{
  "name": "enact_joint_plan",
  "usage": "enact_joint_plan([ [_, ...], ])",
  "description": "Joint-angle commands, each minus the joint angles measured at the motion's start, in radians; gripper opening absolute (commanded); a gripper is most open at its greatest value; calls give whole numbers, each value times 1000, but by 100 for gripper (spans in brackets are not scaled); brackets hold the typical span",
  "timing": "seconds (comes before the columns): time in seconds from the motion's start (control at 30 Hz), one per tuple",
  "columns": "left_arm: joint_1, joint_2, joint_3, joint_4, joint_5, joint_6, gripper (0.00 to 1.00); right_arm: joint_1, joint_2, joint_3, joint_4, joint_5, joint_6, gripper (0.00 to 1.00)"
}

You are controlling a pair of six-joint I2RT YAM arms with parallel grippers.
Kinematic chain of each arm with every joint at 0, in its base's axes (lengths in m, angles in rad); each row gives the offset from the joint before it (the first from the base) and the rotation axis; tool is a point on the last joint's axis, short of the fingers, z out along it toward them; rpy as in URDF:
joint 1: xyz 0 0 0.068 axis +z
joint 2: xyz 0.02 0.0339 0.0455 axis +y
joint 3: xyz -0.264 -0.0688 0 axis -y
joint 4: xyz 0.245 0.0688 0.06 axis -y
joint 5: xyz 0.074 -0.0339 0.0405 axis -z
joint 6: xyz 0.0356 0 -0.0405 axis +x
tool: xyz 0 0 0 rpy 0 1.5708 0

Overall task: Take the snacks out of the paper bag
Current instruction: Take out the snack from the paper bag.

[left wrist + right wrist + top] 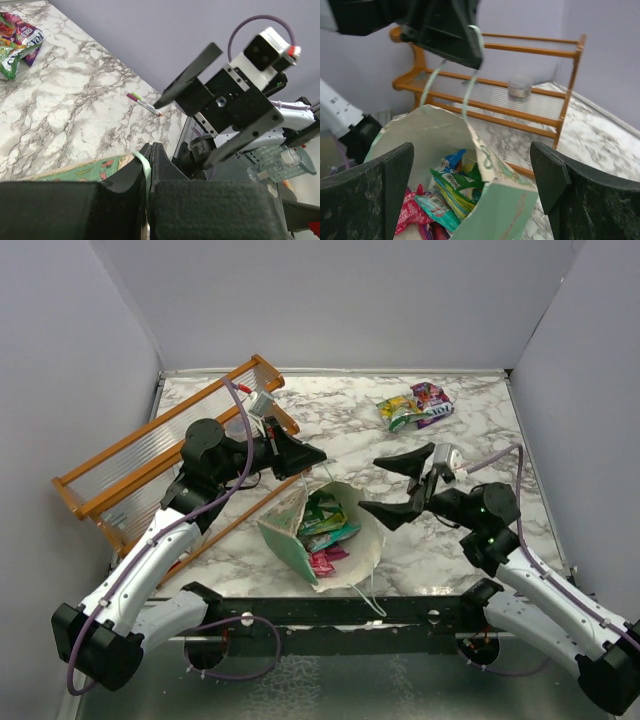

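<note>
Marble-patterned table (480, 440), closed in by plain grey walls, is carrying the paper bag (285, 540) near its front edge, between the two arms. The bag is lying tilted on its side, with its mouth opening toward the right arm. Several snacks (325, 515) are showing inside it: green, teal and pink packets piled at the bottom. Two or three loose packets (415, 405) are already lying on the table at the far right, well apart from the bag. So I am judging the task as partly done: a few are out, and the bigger share is waiting inside.

The left end effector (318, 455) is reaching in from the left above the bag's far rim. Its fingers are pressed together on the pale handle (468, 97), and this is holding that side of the mouth up. The right end effector (372, 485) is hovering just beside the open mouth and pointing into it. Its fingers are spread wide, with nothing between them, and it is not touching any packet.

Behind the left arm an orange wooden rack (130, 470) is standing along the left wall. A pen (144, 104) is lying on the table close to the right wall.
</note>
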Motion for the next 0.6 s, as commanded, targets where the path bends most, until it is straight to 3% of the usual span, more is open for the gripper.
enact_joint_plan([
  [0.0,-2,-18,-11,23,18,11,0,87,-15,25,3,-126,-203,100],
  [0.13,-2,-23,-21,31,13,9,0,194,25,81,-134,-134,-341,98],
  [0.33,-2,-23,-31,49,20,1,0,424,34,91,-343,-12,-795,86],
  [0.57,-2,-25,-29,41,23,10,0,534,186,200,-607,249,-991,76],
])
